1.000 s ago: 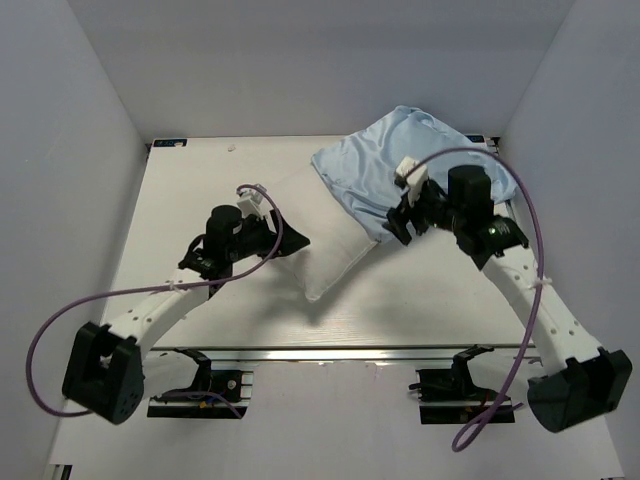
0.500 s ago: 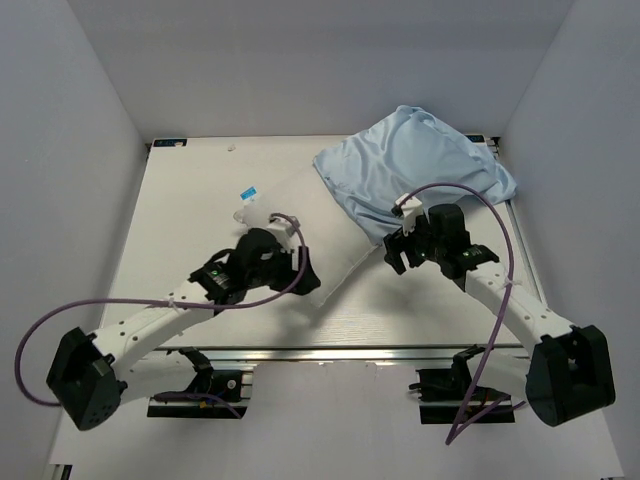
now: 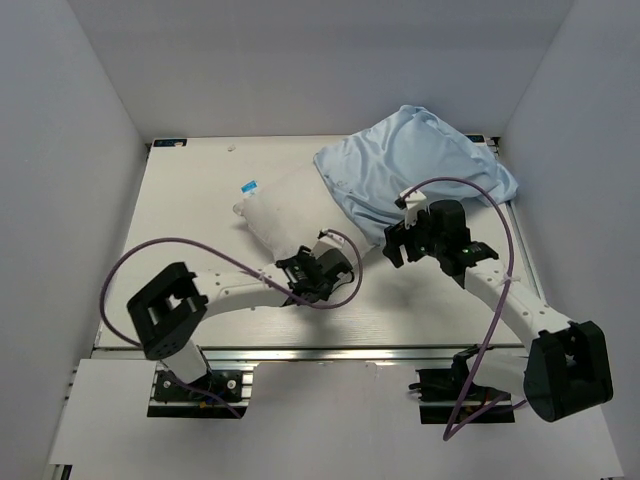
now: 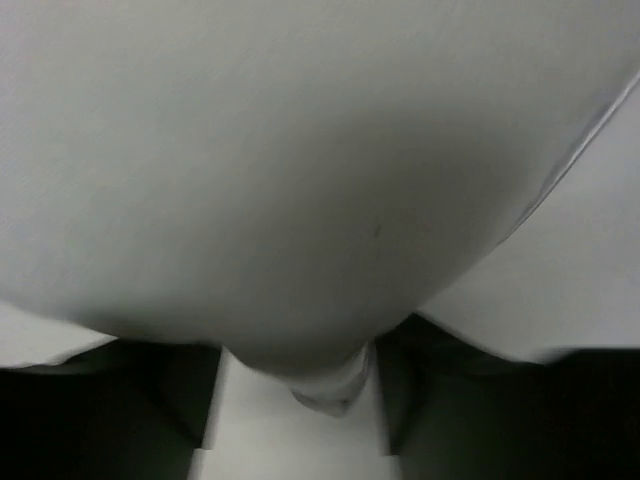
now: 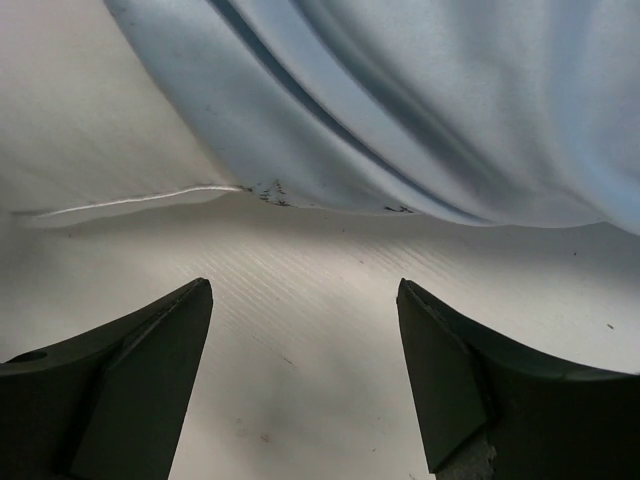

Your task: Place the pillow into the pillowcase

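Since the plump white fabric pillow [image 3: 285,212] lies mostly outside the wrinkly light blue fabric pillowcase [image 3: 420,160], sticking out past the pillowcase's left hem with only one end looking tucked under that hem, I read this as mid-stuffing.

Your left pincer [image 3: 325,272] is at the pillow corner just near-left of the pillowcase. Wrist view shows its jaws wide with pillow fabric bulging between them. I can't tell if it's clamped or just nosed in. Your right pincer [image 3: 398,243] is spread wide and empty, over the white bench [image 3: 190,210] just short of the pillowcase's near hem.

How I'd run it:
- Right side first. Pinch the hem's top layer only and lift a little so the mouth gapes. Grab both layers and you seal the opening.
- Then push the pillow with the left toward the pillowcase's far-right corner, low along the bench, corner leading.
- Soft fill will likely buckle under a one-point push, so use short pushes and re-seat between them.
- Watch for the thin cloth sliding away with the pillow instead of swallowing it.
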